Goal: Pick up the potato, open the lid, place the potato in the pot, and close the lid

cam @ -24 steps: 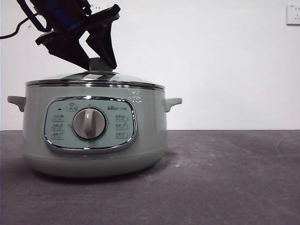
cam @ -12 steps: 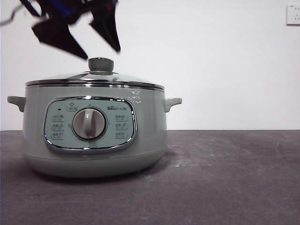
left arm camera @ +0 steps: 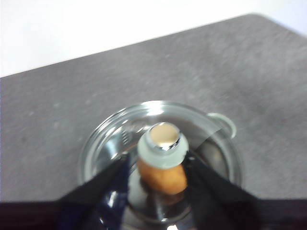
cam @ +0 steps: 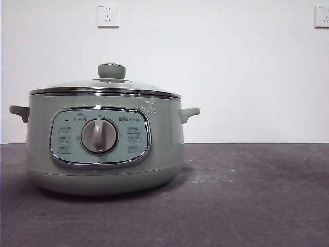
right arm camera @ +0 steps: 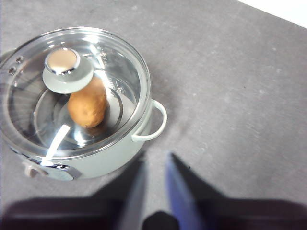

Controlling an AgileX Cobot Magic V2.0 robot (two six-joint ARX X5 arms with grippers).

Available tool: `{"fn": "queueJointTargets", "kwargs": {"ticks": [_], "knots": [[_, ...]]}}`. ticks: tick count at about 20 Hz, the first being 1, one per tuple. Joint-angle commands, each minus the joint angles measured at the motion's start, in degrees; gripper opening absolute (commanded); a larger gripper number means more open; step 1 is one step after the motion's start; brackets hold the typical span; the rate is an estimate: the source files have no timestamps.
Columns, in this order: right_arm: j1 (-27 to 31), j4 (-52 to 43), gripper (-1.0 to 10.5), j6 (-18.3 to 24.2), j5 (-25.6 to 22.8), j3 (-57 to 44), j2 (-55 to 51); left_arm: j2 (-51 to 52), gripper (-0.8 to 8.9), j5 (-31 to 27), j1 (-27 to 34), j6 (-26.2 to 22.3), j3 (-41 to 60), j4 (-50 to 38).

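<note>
The pale green pot (cam: 103, 170) stands on the left of the table with the glass lid (cam: 67, 85) closed on it, knob (cam: 111, 70) on top. No arm shows in the front view. In the left wrist view my left gripper (left arm camera: 157, 154) is open and empty above the lid (left arm camera: 110, 139), one jaw on each side of the knob (left arm camera: 162, 143). The potato (left arm camera: 165, 179) lies inside the pot under the glass. In the right wrist view my right gripper (right arm camera: 154, 165) hangs beside the pot (right arm camera: 110, 153), empty, with a narrow gap between its jaws; the potato (right arm camera: 87, 108) shows through the lid (right arm camera: 120, 62).
The dark grey table (cam: 247, 195) stretches to the right of the pot. A white wall stands behind it with two sockets (cam: 107, 15) (cam: 322, 15). The pot's side handle (right arm camera: 156, 120) points toward my right gripper.
The left gripper, which was at the lid's knob a second ago, has let go and risen out of the front view. The lid stays closed on the pot.
</note>
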State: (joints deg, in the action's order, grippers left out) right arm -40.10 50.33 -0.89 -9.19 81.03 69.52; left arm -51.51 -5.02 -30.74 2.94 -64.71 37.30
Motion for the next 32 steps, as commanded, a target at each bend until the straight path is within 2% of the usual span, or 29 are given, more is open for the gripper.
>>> {"fn": "queueJointTargets", "kwargs": {"ticks": [1,6,9,21,22,23,26,28,32], "knots": [[0.0,-7.8,-0.1,-0.8,-0.2,-9.9,-4.4,1.3,-0.08,-0.9,-0.2,-1.5,1.5,0.0],[0.0,-23.5,-0.1,-2.5,-2.0,-28.9,-15.6,8.7,-0.08,-1.0,-0.2,-1.5,12.2,-4.8],[0.0,-25.8,-0.1,-2.9,-3.4,-34.5,-20.9,14.3,-0.08,-1.0,-0.2,-1.5,18.8,-8.2],[0.0,-24.5,0.0,-3.1,-3.1,-34.6,-22.0,12.3,-0.03,-0.9,-0.1,-0.4,19.8,-8.5],[0.0,-24.5,0.0,-3.1,-3.1,-34.6,-22.0,12.3,-0.03,-0.7,-0.2,-0.9,19.8,-8.1],[0.0,-24.5,0.0,-3.1,-3.1,-34.6,-22.0,12.9,-0.03,-1.4,0.2,-4.1,19.8,-7.8],[0.0,-24.5,0.0,-3.1,-3.1,-34.6,-22.0,16.4,-0.03,-1.4,3.9,-4.9,20.4,-8.0],[0.0,-24.5,0.0,-3.1,-3.1,-34.6,-22.0,20.0,-0.03,2.6,7.8,-4.3,23.4,-10.7],[0.0,-24.5,0.0,-3.1,-3.1,-34.6,-22.0,29.4,-0.03,4.1,15.8,-4.2,36.1,-19.9]]}}
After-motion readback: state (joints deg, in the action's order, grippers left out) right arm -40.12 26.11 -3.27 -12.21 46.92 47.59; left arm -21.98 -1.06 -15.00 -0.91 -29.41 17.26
